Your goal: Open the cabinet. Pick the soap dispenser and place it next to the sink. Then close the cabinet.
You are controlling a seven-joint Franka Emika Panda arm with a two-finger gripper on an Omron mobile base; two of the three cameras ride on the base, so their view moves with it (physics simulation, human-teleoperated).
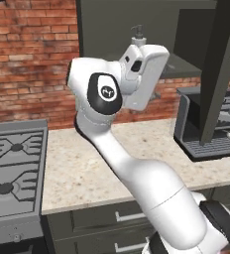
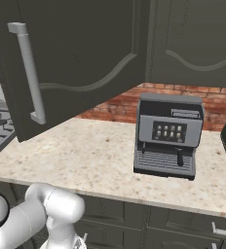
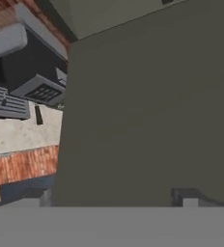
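The soap dispenser (image 1: 138,35) stands on the shelf inside the open cabinet (image 2: 85,53), its dark pump head showing just above the robot's white wrist in the left base view. The hand is raised right in front of it, but how near the gripper (image 3: 184,198) is to the bottle cannot be told. The gripper is spread wide and holds nothing; one dark fingertip faces a flat grey-green cabinet panel. The cabinet door hangs over the counter (image 2: 85,155), and a coffee machine (image 2: 168,136) sits near the counter's back edge.
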